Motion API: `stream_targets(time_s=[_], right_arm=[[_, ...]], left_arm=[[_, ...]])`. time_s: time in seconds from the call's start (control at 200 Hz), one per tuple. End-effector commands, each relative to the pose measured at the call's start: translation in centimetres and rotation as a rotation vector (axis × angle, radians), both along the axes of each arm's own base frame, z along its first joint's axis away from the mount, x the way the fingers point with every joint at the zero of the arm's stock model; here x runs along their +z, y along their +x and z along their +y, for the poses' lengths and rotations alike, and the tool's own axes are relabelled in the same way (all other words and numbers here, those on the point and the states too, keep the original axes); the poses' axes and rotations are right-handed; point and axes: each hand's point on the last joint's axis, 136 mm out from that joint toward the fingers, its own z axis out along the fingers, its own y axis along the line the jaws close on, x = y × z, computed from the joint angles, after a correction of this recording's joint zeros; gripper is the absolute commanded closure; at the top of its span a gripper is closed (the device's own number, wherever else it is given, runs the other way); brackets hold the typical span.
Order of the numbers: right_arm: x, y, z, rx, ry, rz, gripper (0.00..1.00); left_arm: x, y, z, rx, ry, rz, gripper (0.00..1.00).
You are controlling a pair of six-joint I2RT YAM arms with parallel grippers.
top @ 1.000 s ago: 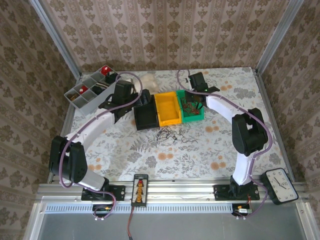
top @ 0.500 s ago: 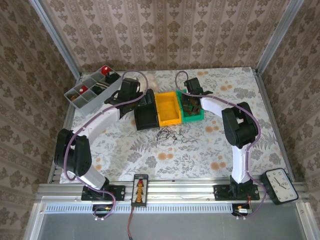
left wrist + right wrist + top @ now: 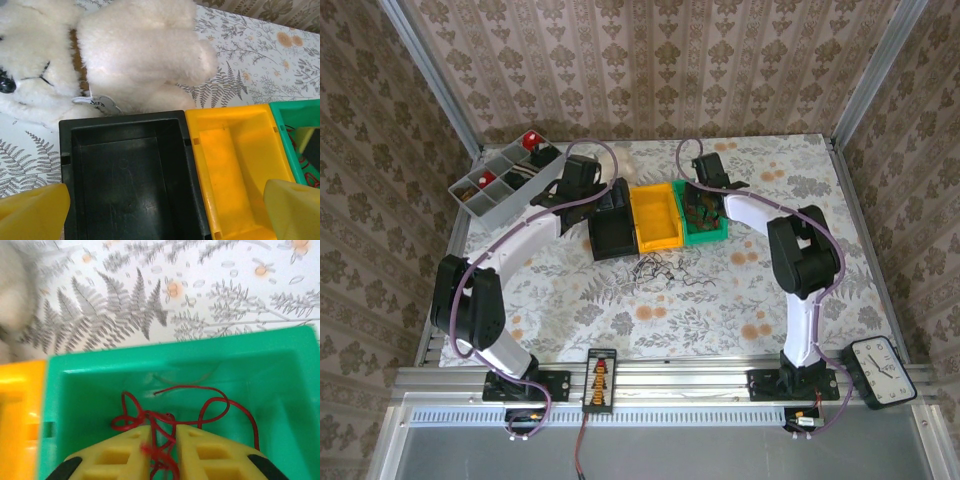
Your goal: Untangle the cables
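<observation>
Currently my left claw (image 3: 165,212) hangs spread wide over the black bin (image 3: 125,170), which sits against the yellow bin (image 3: 235,165). My right claw (image 3: 164,435) is down inside the green bin (image 3: 280,370). Its fingers are parted only a little, the gap wider than the red cable (image 3: 210,402) that runs through it. More cables (image 3: 663,268) lie in a dark tangle on the surface (image 3: 720,310), just in front of the bins.
</observation>
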Motion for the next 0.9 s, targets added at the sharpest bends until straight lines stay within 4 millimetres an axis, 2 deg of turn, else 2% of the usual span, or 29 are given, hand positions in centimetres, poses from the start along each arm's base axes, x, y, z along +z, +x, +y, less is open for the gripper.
stream_targets(time_s=[0.0, 0.195, 0.27, 0.435, 0.615, 0.75, 0.895], right_arm=[[5.7, 0.3, 0.1, -0.01, 0.06, -0.115, 0.69], [7.4, -0.5, -0.5, -0.027, 0.069, -0.152, 0.47], [8.0, -1.0, -0.6, -0.029, 0.079, -0.173, 0.43], [7.6, -1.9, -0.9, -0.027, 0.08, -0.173, 0.43], [6.4, -3.3, -0.2, 0.017, 0.115, -0.134, 0.46], [6.1, -6.0, 0.5, 0.079, 0.145, -0.112, 0.47], [6.9, -10.1, -0.8, 0.071, 0.153, -0.151, 0.46]], left_arm=[[-0.3, -0.5, 1.1, 0.008, 0.037, -0.005, 0.0], [-2.1, -1.8, 1.3, -0.007, 0.042, 0.027, 0.0], [-2.7, -2.3, 1.1, -0.029, 0.043, 0.043, 0.0], [-4.0, -3.2, 1.0, -0.058, 0.065, 0.077, 0.0], [-4.1, -3.3, 0.1, -0.09, 0.057, 0.076, 0.0], [-4.3, -3.7, -0.8, -0.139, 0.051, 0.081, 0.0], [-4.5, -5.9, -2.1, -0.282, 0.106, 0.055, 0.0]])
